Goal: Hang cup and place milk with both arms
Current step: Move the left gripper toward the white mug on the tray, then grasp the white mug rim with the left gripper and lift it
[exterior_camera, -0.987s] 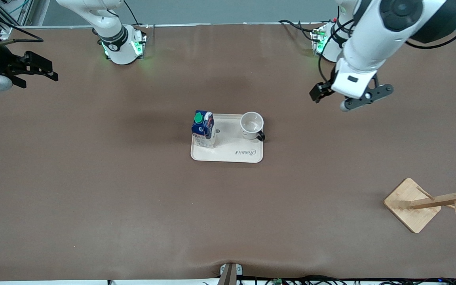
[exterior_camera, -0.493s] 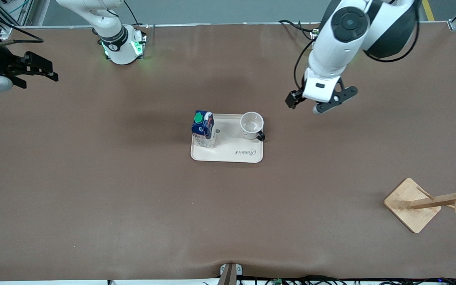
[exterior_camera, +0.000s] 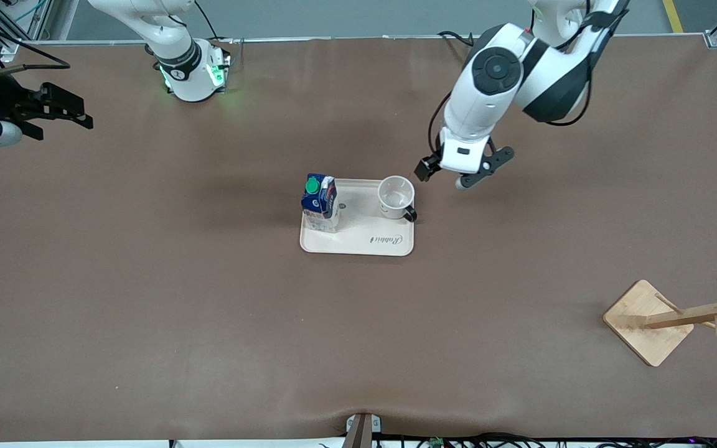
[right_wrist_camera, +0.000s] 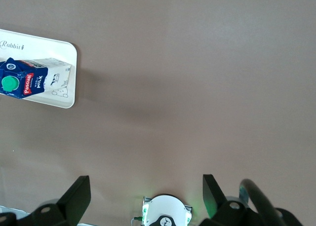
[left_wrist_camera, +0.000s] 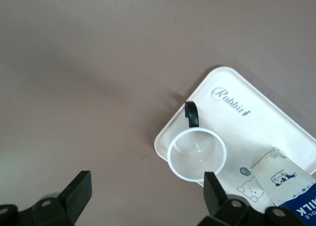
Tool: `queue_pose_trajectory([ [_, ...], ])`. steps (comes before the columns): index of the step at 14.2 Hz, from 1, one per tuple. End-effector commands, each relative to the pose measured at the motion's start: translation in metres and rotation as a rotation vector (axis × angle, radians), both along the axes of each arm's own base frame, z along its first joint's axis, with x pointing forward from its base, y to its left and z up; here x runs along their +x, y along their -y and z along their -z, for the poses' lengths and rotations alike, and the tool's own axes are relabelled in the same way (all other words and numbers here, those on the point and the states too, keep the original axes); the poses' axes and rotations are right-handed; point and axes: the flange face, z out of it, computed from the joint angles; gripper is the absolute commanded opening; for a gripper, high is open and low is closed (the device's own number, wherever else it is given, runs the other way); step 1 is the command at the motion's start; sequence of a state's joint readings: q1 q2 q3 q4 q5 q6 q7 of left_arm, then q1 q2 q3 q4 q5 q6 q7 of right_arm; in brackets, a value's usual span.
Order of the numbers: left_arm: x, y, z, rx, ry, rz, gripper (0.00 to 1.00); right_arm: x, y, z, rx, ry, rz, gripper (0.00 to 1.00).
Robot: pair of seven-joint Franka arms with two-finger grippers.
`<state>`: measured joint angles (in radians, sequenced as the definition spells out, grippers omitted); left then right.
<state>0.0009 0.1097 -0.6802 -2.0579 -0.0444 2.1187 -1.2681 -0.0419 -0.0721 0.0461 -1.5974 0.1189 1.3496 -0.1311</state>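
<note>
The white cup (exterior_camera: 396, 195) with a black handle stands upright on the cream tray (exterior_camera: 358, 242), at the end toward the left arm. The milk (exterior_camera: 320, 202) stands upright at the tray's other end. My left gripper (exterior_camera: 454, 175) is open and empty, over the bare table just beside the tray near the cup. In the left wrist view the cup (left_wrist_camera: 196, 154) sits by one fingertip (left_wrist_camera: 213, 186), with the milk (left_wrist_camera: 289, 189) past it. My right gripper (exterior_camera: 78, 111) waits open and empty at the right arm's end of the table. The right wrist view shows the milk (right_wrist_camera: 24, 80) far off.
A wooden cup rack (exterior_camera: 676, 317) on a square base stands near the front camera at the left arm's end of the table. The right arm's base (exterior_camera: 193, 74) glows green, and it also shows in the right wrist view (right_wrist_camera: 165, 213). Brown table surface surrounds the tray.
My left arm has swung in from the left arm's end of the table toward the tray and cup. The right arm, cup and milk have not moved.
</note>
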Motion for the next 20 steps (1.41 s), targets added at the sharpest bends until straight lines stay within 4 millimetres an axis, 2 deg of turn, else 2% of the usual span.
queue_pose_trajectory([
  [1, -0.01, 0.019, 0.025, -0.001, -0.008, -0.023, 1.0, -0.001, 0.0, -0.002, 0.024, 0.0, -0.001, 1.0],
  [2, -0.013, 0.025, 0.041, 0.025, -0.009, -0.028, 0.99, -0.001, 0.0, -0.002, 0.024, 0.0, -0.001, 1.0],
  [3, -0.019, 0.035, 0.053, 0.042, -0.01, -0.039, 0.92, 0.001, -0.001, 0.006, 0.025, -0.017, -0.004, 1.0],
  [6, -0.025, 0.049, 0.083, 0.058, -0.017, -0.083, 0.84, 0.008, -0.004, 0.02, 0.025, -0.046, -0.01, 1.0],
  [7, -0.033, 0.058, 0.092, 0.062, -0.021, -0.078, 0.8, 0.011, -0.006, 0.025, 0.026, -0.057, -0.015, 1.0],
  [10, -0.038, 0.066, 0.121, 0.09, -0.007, -0.121, 0.71, 0.012, -0.004, 0.026, 0.026, -0.062, -0.009, 1.0],
  [12, -0.039, 0.068, 0.139, 0.118, 0.005, -0.131, 0.67, 0.015, -0.004, 0.034, 0.027, -0.078, -0.011, 1.0],
  [14, -0.038, 0.071, 0.147, 0.114, 0.022, -0.145, 0.61, 0.025, -0.006, 0.058, 0.029, -0.135, -0.015, 1.0],
  [15, -0.039, 0.072, 0.151, 0.116, 0.022, -0.146, 0.55, 0.026, -0.005, 0.063, 0.031, -0.155, -0.015, 1.0],
  [18, -0.04, 0.075, 0.157, 0.103, 0.022, -0.15, 0.39, 0.027, -0.003, 0.064, 0.03, -0.156, -0.012, 1.0],
  [20, -0.036, 0.074, 0.156, 0.101, 0.026, -0.156, 0.21, 0.029, -0.008, 0.058, 0.032, -0.142, -0.036, 1.0],
])
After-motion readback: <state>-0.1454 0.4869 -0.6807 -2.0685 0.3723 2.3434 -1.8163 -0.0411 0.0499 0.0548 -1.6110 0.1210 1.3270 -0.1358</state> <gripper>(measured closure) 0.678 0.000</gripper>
